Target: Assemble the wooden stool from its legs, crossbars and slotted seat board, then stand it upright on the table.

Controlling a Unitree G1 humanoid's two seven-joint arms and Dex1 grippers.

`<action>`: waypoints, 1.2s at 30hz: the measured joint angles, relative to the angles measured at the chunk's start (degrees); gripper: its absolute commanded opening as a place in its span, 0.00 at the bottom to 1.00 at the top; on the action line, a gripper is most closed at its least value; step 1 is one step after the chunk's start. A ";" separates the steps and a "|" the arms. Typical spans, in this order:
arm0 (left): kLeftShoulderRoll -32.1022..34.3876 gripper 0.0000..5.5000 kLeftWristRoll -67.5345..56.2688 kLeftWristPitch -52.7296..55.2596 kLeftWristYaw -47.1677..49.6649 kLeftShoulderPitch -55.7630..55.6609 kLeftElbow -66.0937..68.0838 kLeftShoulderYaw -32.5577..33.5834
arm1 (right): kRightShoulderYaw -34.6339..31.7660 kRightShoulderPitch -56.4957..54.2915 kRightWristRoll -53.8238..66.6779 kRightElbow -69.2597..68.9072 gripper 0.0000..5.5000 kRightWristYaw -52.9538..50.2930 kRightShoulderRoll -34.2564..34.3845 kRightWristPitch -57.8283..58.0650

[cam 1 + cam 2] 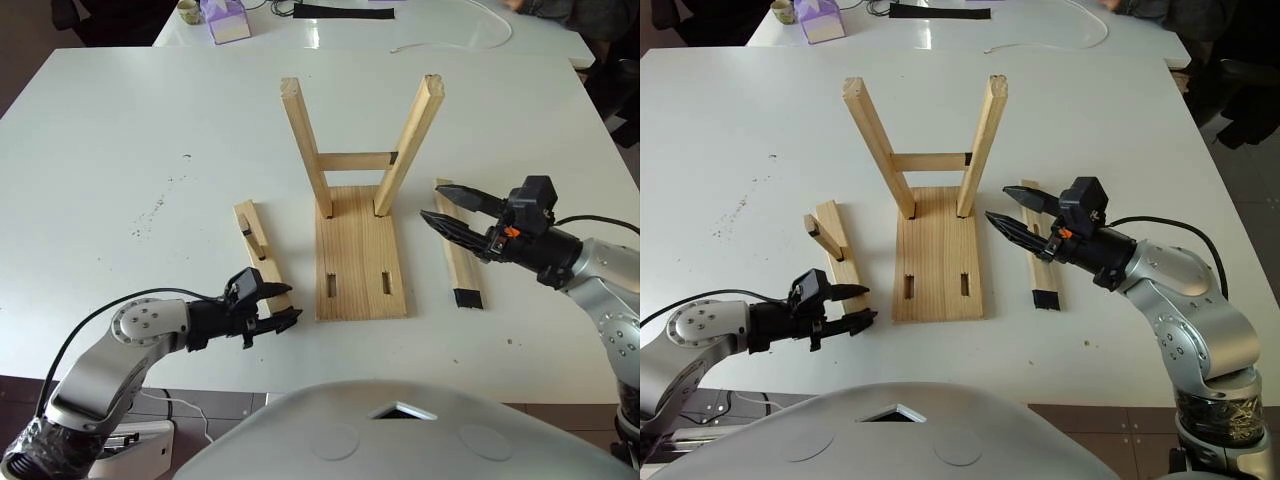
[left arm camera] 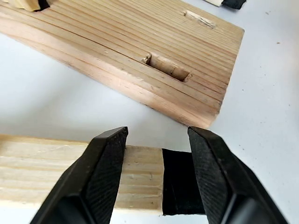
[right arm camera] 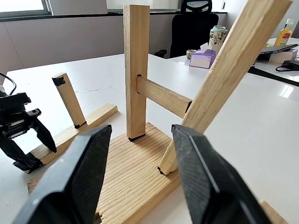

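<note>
In the middle of the head view you see the seat board (image 1: 360, 255) lying flat on the white tabletop (image 1: 120, 130). Two standing legs (image 1: 305, 145) rise from its far slots, leaning apart, and a crossbar (image 1: 355, 160) joins them. You cannot see how deep they sit in the slots. The two near slots (image 1: 332, 284) hold nothing.

Left of the board lies a loose leg (image 1: 264, 258) with a short stub (image 1: 250, 232) sticking up. Your left end effector (image 1: 280, 310), low left in the frame, is spread, with one finger on each side of this leg's black tip (image 2: 180, 182). It is hard to tell whether the pads touch it.

On the right, a second loose leg (image 1: 462, 265) lies flat, its far part hidden behind the right end effector (image 1: 432, 202). This one is also spread and holds nothing, near the right standing leg.
</note>
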 measured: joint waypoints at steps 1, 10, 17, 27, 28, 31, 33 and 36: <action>0.96 0.44 0.25 -0.39 -0.75 0.08 0.38 0.50 | -0.01 0.32 -0.01 -0.14 0.43 -0.19 0.09 -0.16; 8.82 0.44 3.99 -6.48 -10.29 -5.17 13.82 7.11 | -0.03 4.49 -1.42 -2.44 0.43 -2.98 1.78 -1.38; 10.04 0.56 -1.68 1.57 -11.49 -9.76 9.46 13.69 | -0.50 8.86 -2.26 -4.37 0.43 -4.19 2.69 -2.55; 7.27 0.64 -1.11 8.40 -7.11 -12.76 15.16 12.74 | -1.76 13.44 -2.98 -6.76 0.43 -6.24 4.34 -4.09; 6.62 0.64 -0.89 8.60 -6.66 -12.73 15.54 12.57 | -1.75 13.43 -2.99 -6.74 0.43 -6.21 4.30 -4.11; 4.29 0.64 -2.17 10.80 -5.48 -12.71 14.98 12.41 | -1.74 13.20 -3.23 -6.67 0.43 -6.12 4.10 -4.12; 2.91 0.64 -2.66 11.58 -5.00 -12.62 14.10 12.18 | -1.73 12.94 -3.36 -6.59 0.43 -5.93 3.93 -4.12; 2.01 0.64 -1.54 11.32 -3.78 -12.13 13.52 10.51 | -1.59 12.10 -3.79 -6.38 0.43 -5.71 3.76 -4.12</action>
